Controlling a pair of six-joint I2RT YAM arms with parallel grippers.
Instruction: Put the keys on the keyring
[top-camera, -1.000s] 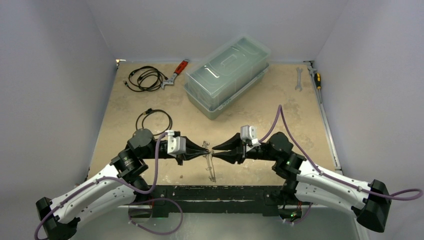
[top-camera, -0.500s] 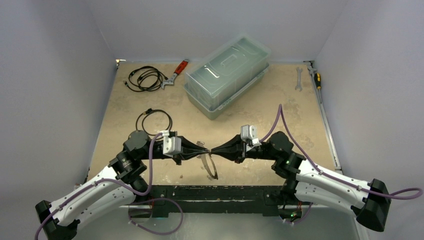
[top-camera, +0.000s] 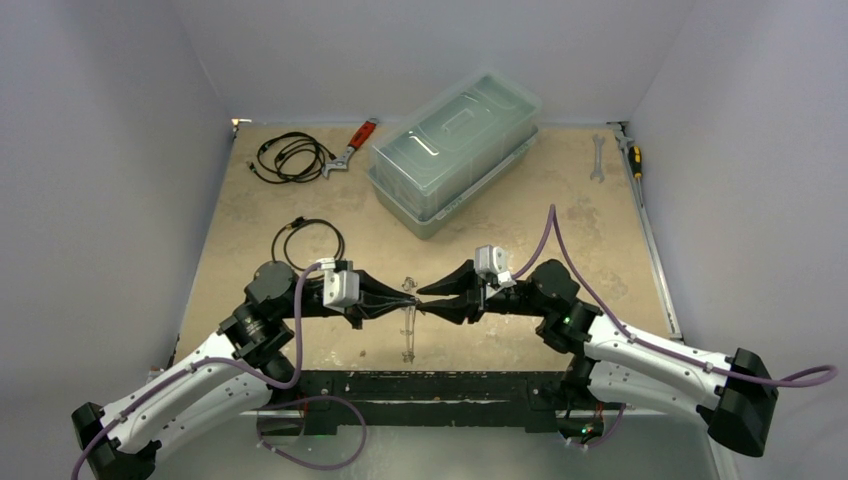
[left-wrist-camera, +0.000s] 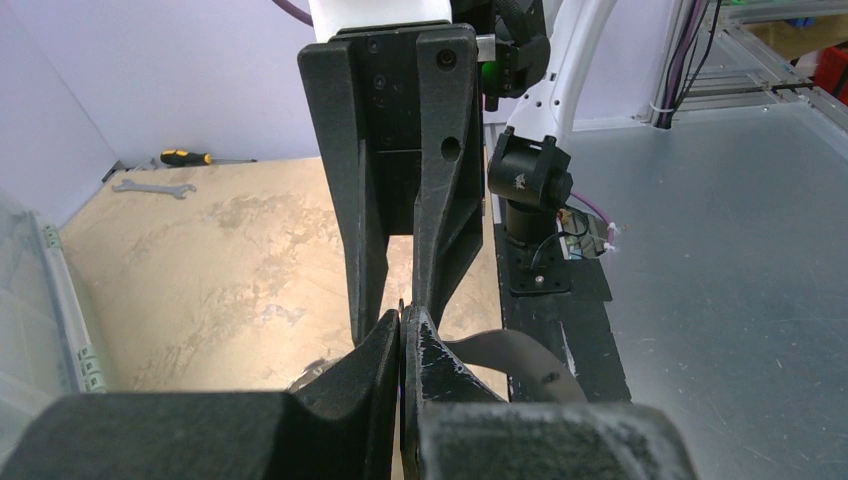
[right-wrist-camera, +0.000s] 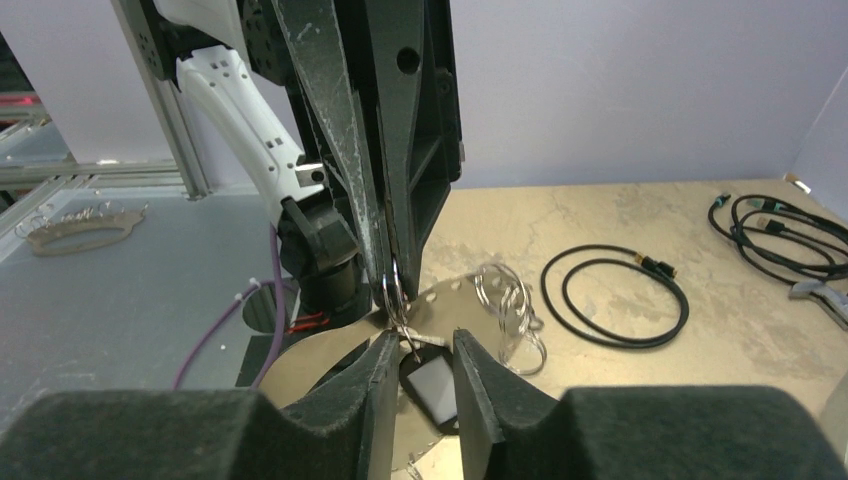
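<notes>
Tan tabletop (top-camera: 560, 200), lilac walls. Top view: left gripper (top-camera: 404, 297) and right gripper (top-camera: 428, 296) sit tip to tip at the near middle. The keyring (top-camera: 408, 335) appears to hang edge-on under the tips, long axis running toward the arm bases.

Left wrist: we see the left fingers pinched nearly closed on a thin metal edge, which we judge is the keyring's rim.

Right wrist: right fingers are a little apart with the dark-tagged key (right-wrist-camera: 432, 390) in the gap. We can't tell if they grip it. The key lies just right of the rim, so the right arm is the one to feed it leftward.
</notes>
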